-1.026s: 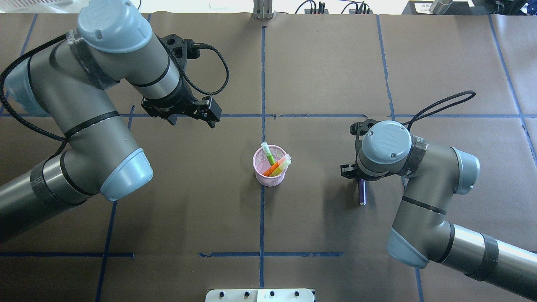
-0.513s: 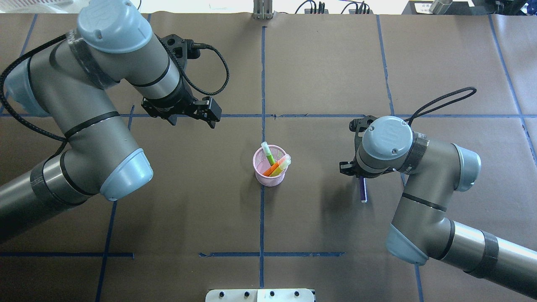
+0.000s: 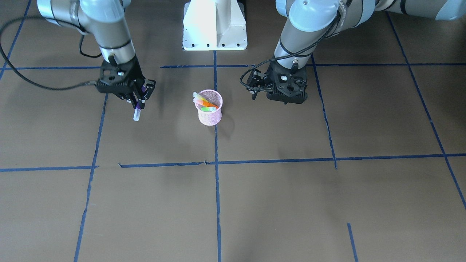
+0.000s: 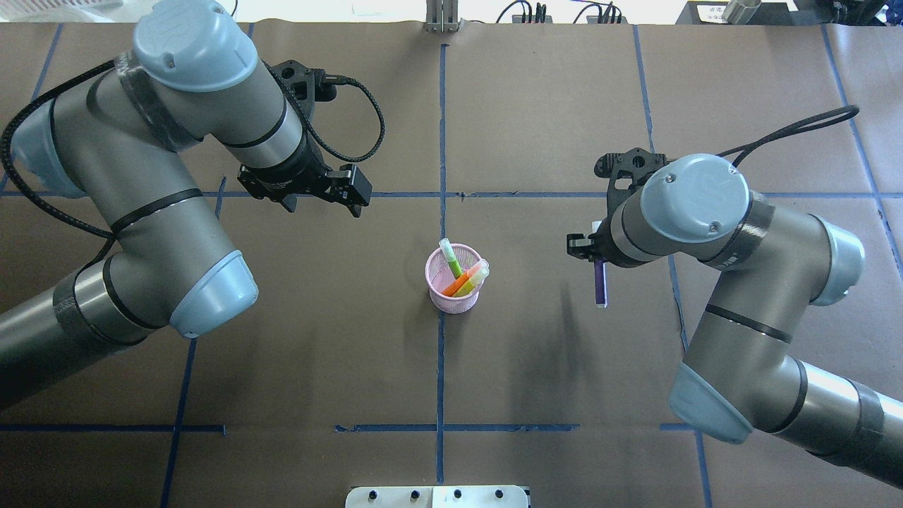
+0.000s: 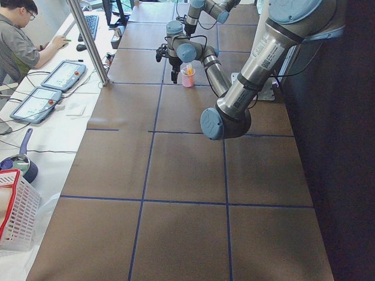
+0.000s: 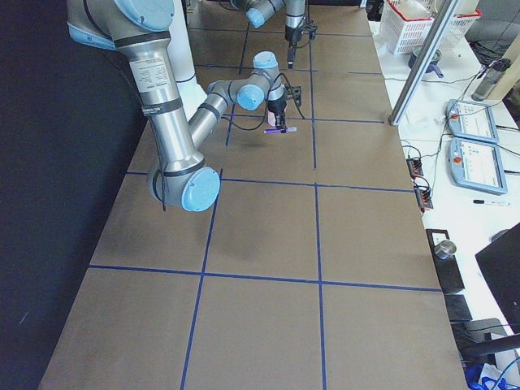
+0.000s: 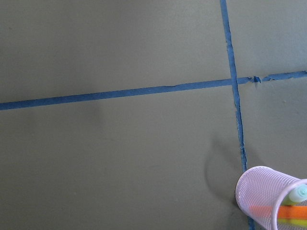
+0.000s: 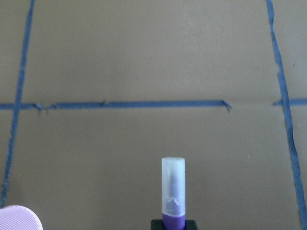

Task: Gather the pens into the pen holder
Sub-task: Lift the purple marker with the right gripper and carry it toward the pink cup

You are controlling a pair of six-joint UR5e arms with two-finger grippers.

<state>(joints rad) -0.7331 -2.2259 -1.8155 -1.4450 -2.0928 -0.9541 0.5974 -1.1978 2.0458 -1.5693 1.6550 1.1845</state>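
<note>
The right wrist camera shows what the wide views do not: the purple pen (image 8: 173, 191) sticks straight out past the fingertips, its pale see-through cap (image 8: 173, 184) outermost and the purple barrel pinched at the frame's bottom edge. In the front-facing view, the right gripper (image 3: 137, 103) is clamped on that pen (image 3: 137, 112), cap end lowest. From overhead the wrist hides most of the right gripper (image 4: 598, 259), and only the pen (image 4: 600, 284) shows beneath it.

A second ago the pen was lower and nearer the robot. The right arm has since risen and carried it farther out, and the pen now appears clear of the table (image 4: 536, 395). The left arm has not moved.

The pen holder (image 4: 454, 295) stands well off to the right gripper's left, between the two grippers, with an orange pen and two green-yellow ones leaning inside. The left gripper (image 4: 331, 189) is open, though its camera shows no fingers, only the holder (image 7: 261, 191) and blue tape.
</note>
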